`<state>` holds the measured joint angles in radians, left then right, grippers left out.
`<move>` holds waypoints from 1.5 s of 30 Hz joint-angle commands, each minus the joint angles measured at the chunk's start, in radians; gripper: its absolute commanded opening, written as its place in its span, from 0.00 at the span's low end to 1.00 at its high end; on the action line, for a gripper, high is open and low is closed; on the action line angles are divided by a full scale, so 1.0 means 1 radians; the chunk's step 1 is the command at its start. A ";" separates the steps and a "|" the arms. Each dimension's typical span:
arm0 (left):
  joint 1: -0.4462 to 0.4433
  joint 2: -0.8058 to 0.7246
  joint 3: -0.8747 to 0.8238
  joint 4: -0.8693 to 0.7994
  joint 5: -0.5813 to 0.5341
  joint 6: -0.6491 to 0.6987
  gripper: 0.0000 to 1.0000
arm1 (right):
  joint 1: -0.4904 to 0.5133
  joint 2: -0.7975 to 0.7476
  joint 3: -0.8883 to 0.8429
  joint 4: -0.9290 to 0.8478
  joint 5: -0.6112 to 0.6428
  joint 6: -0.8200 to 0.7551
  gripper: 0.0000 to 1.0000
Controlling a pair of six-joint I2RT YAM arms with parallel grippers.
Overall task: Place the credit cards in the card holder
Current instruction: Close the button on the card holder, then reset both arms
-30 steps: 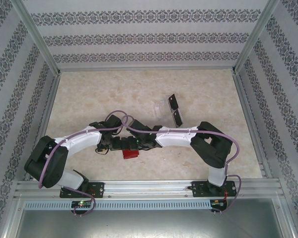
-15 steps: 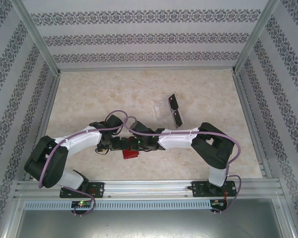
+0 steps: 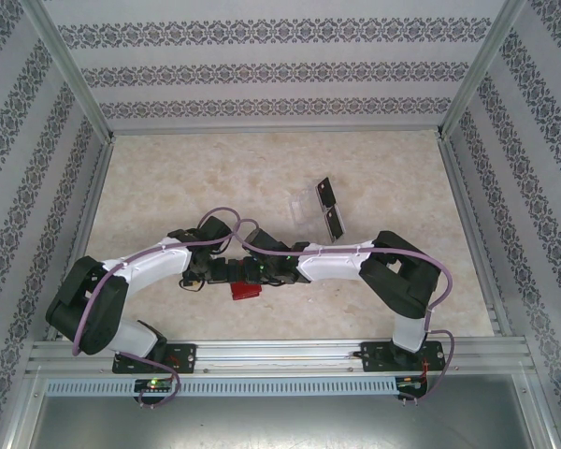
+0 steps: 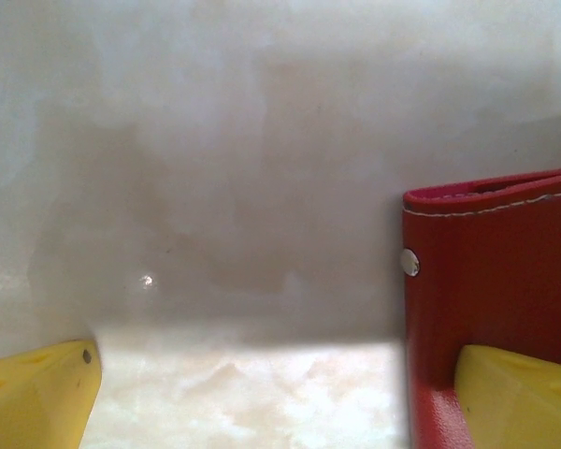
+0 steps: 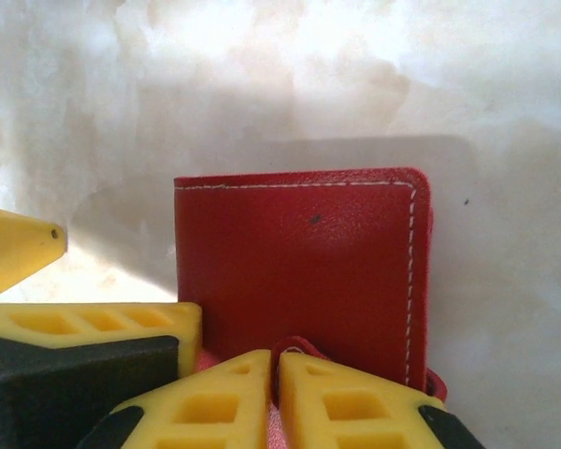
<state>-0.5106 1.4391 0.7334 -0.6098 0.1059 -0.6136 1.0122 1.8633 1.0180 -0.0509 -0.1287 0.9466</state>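
The card holder [image 5: 299,253] is a closed red wallet lying on the table between both grippers, and it also appears in the top view [image 3: 245,291]. My right gripper [image 5: 274,360] is shut on the wallet's small red snap tab, which stands pinched between the yellow fingers. My left gripper [image 4: 276,360] is open wide, and its right finger [image 4: 514,393] rests over the card holder's [image 4: 496,271] edge by the metal stud. Two black credit cards [image 3: 325,193] [image 3: 335,223] lie farther back on the table.
A clear plastic tray [image 3: 304,206] sits beside the two black cards, behind the grippers. One of the left gripper's fingers [image 5: 93,323] shows in the right wrist view, close against the wallet's left side. Metal rails and patterned walls border the table [image 3: 168,187].
The right arm has barely moved over the last second. The left arm and the cards have not moved.
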 commanded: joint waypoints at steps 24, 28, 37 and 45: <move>-0.017 -0.013 0.059 -0.013 0.018 -0.008 0.99 | -0.003 -0.140 0.152 -0.336 0.101 -0.136 0.55; -0.006 -0.032 0.109 -0.027 -0.026 -0.008 1.00 | -0.018 -0.230 0.132 -0.353 0.123 -0.137 0.76; 0.109 -0.175 0.251 -0.077 -0.184 0.061 1.00 | -0.149 -0.516 0.059 -0.425 0.296 -0.215 0.98; 0.258 -0.341 0.166 0.192 -0.356 0.281 1.00 | -0.455 -0.794 -0.067 -0.345 0.590 -0.381 0.98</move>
<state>-0.2775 1.1305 0.9524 -0.5503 -0.1486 -0.4690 0.6338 1.1282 1.0069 -0.4168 0.2874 0.6598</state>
